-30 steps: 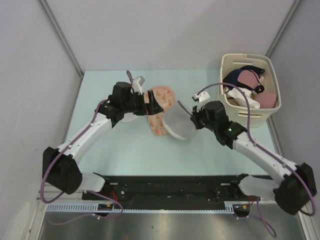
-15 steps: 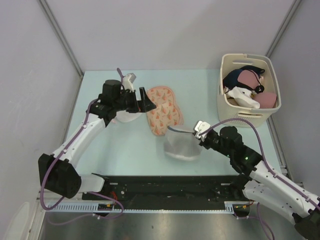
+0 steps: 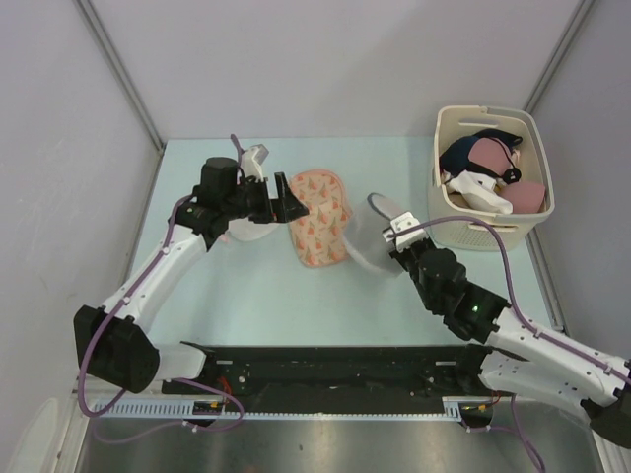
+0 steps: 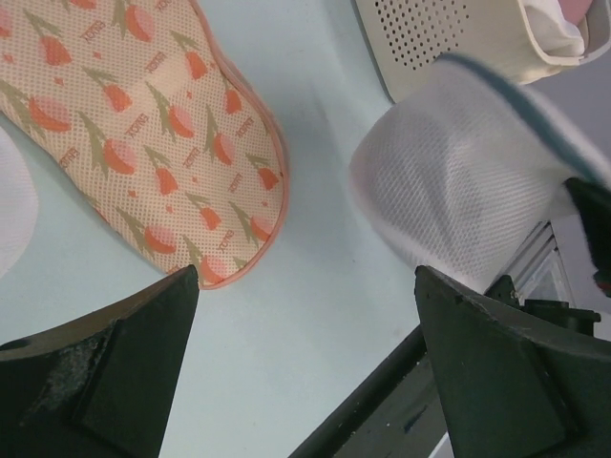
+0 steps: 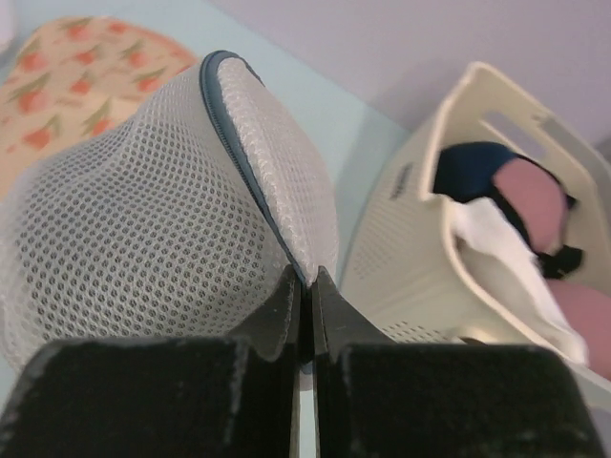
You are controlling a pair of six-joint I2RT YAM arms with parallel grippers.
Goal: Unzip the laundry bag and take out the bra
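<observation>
A peach cloth with a tulip print lies flat on the table outside the bag. It also shows in the left wrist view [image 4: 143, 105] and the right wrist view [image 5: 67, 81]. The white mesh laundry bag [image 3: 367, 239] with a blue zipper edge hangs lifted just right of the peach cloth. My right gripper [image 3: 391, 244] is shut on the bag's edge [image 5: 277, 205], fingers pinched together [image 5: 307, 286]. My left gripper [image 3: 286, 202] is open and empty, hovering at the peach cloth's left edge; its fingers [image 4: 105, 382] stand wide apart, and the bag [image 4: 468, 181] shows beyond them.
A cream basket [image 3: 537, 222] holding dark, pink and white garments stands at the back right, close to the bag; it also shows in the right wrist view [image 5: 420, 239]. A white cloth item [image 3: 246, 233] lies under my left arm. Grey walls enclose the table.
My left gripper stayed open and hardly moved. My right gripper pulled the bag toward the near edge, then lifted it back toward the basket.
</observation>
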